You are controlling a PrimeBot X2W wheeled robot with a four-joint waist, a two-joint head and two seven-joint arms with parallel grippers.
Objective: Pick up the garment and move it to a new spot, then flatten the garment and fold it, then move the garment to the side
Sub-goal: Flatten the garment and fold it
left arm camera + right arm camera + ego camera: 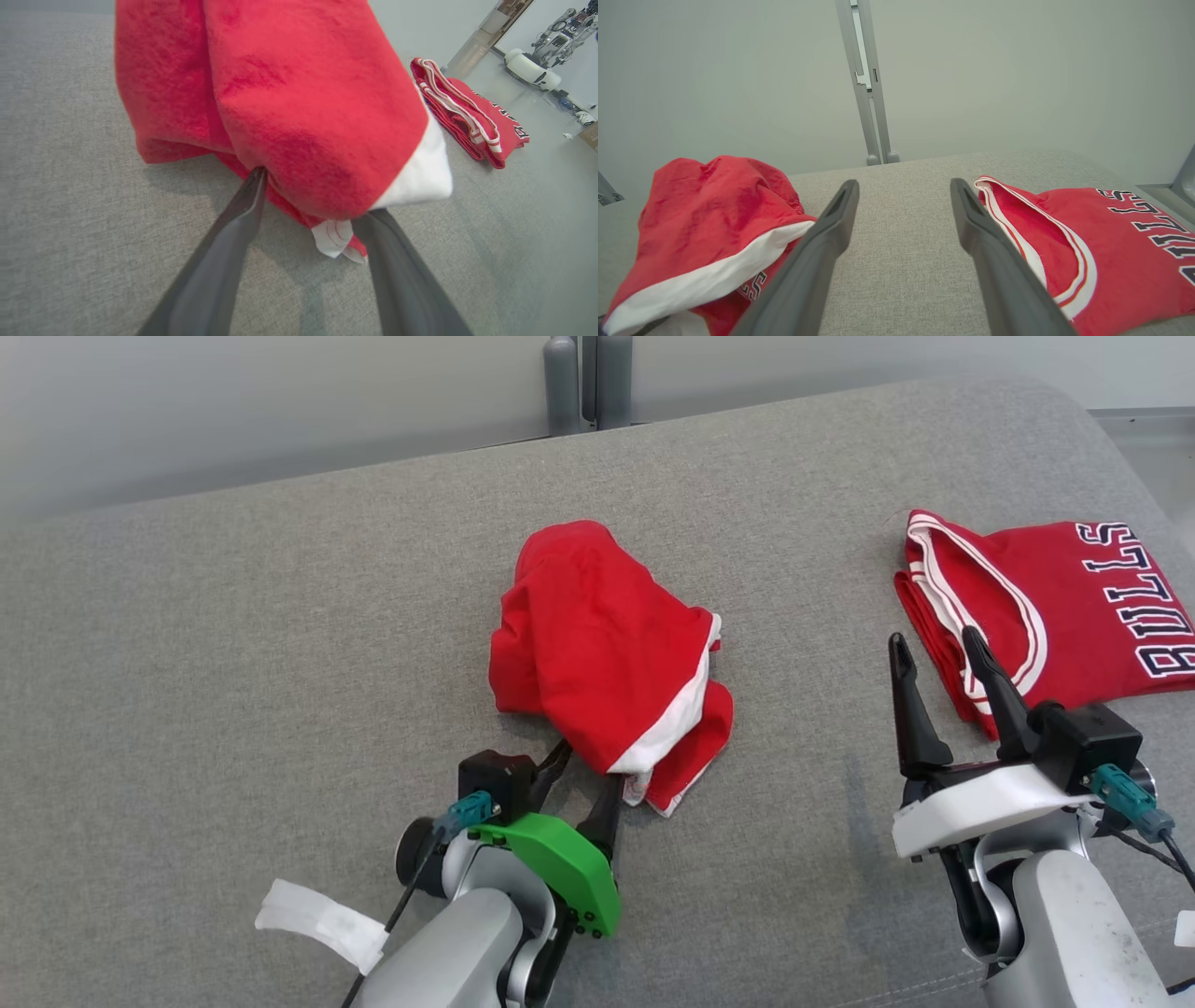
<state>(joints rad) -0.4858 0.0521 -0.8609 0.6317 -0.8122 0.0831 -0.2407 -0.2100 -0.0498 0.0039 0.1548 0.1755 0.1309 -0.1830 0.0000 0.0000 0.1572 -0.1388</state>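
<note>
Garment (597, 635) at left tool (586, 771): soft matt cloth, white trim. Surface (233, 644): rough woven fabric. Fingers (219, 252): smooth matt dark plastic.

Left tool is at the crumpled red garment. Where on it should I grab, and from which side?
Probably best to grip the near lower edge of the crumpled garment, where the white band and red folds bunch into a thick lip. Come in low from the robot's side: the left tool has its open fingers either side of that lip.
</note>
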